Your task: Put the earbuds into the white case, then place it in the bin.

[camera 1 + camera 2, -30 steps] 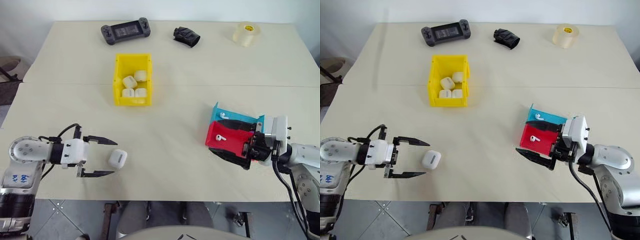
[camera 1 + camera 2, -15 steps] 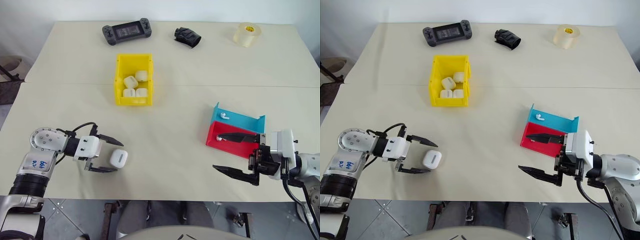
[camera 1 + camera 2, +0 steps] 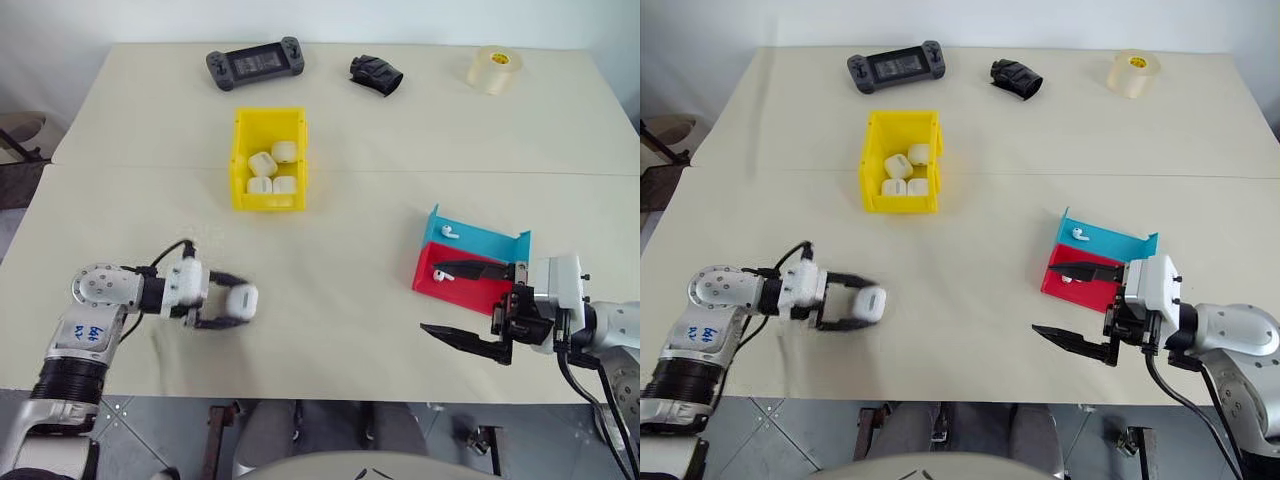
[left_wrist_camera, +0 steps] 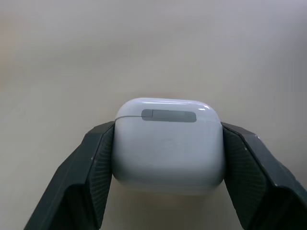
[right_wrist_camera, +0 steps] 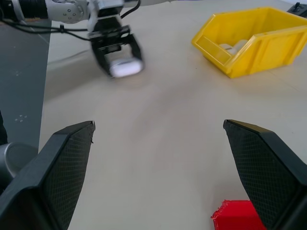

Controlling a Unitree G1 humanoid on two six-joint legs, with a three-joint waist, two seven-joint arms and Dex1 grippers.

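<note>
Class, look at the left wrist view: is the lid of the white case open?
No. The white case sits between the left gripper's fingers with its lid shut flush.

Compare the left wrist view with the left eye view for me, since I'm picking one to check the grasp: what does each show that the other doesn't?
Left wrist view alone: the white case's lid seam and grey hinge strip, lid closed, with a finger pressed on each side.

Left eye view alone: the yellow bin holding four white cases, earbuds in the teal tray and red tray, the open right gripper, plus a game controller, black object and tape roll.

Both: the left gripper shut on the case, on the table.
</note>
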